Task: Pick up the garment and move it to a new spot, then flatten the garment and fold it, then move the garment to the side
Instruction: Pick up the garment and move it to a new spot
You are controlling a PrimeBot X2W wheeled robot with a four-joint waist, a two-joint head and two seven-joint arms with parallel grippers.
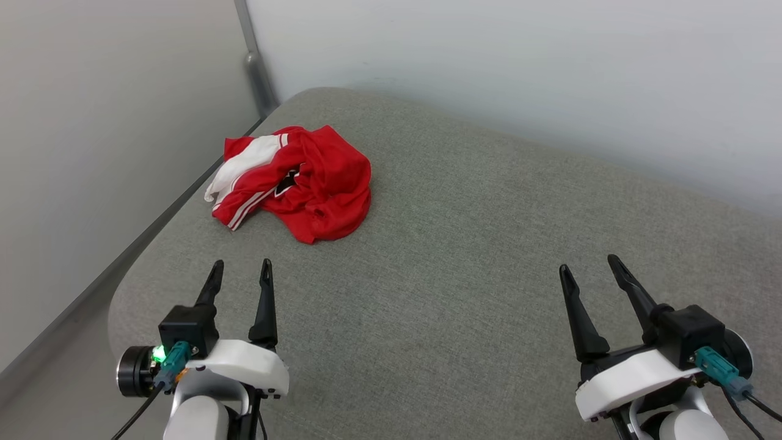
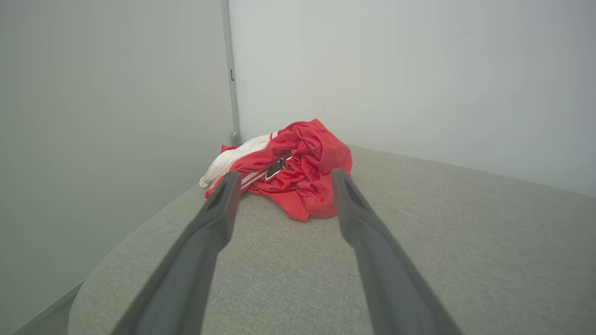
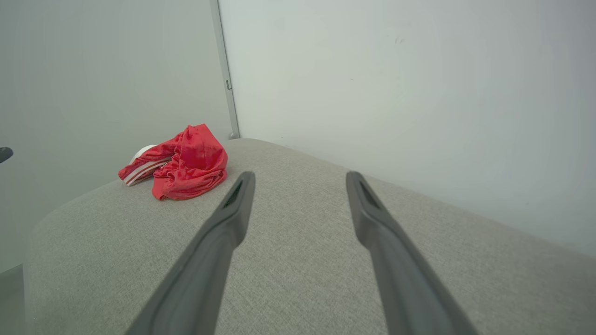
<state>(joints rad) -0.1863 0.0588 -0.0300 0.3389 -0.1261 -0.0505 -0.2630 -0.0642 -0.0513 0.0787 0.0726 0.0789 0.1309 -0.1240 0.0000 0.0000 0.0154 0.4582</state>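
The garment (image 1: 305, 183) is a crumpled red jersey with a white sleeve and striped trim, heaped near the far left corner of the grey padded surface (image 1: 464, 256). A patch of black lettering peeks from its folds. My left gripper (image 1: 241, 267) hovers open a short way in front of it, nothing between the fingers. In the left wrist view the garment (image 2: 298, 172) lies just past the left gripper (image 2: 284, 177). My right gripper (image 1: 588, 264) stands open at the lower right, far from the cloth. In the right wrist view the garment (image 3: 184, 165) sits up to the left of the right gripper (image 3: 300, 179).
Pale walls (image 1: 519, 67) meet at a metal corner post (image 1: 256, 67) just behind the garment. The surface's rounded left edge (image 1: 131, 275) drops to a floor strip beside the left wall. Bare fabric stretches across the middle and right.
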